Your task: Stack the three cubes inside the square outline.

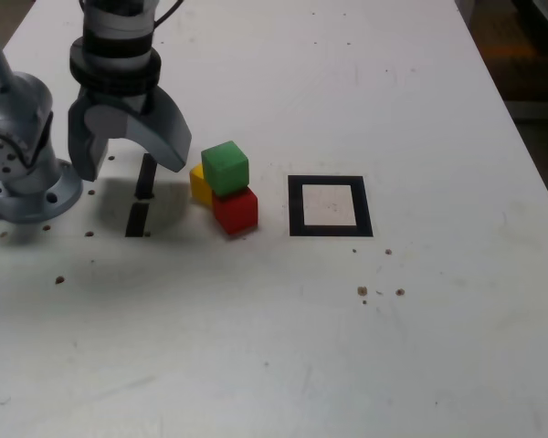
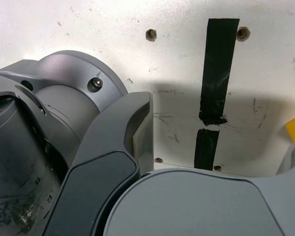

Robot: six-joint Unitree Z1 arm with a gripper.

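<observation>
I'm hovering the tool (image 1: 132,164) wide open and empty, left of the green cube (image 1: 226,166), probably resting across the yellow cube (image 1: 200,183) and red cube (image 1: 236,209); I'm aiming over the black tape, the square outline (image 1: 330,206) lying right.

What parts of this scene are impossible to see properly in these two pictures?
- Yellow cube: in the exterior view the green cube and red cube cover most of it; in the wrist view only a corner shows at the frame edge.
- Square outline: missing from the wrist view.
- Claw: its right finger is cut off in the wrist view.
- Arm: cropped by the exterior view's top edge.
</observation>
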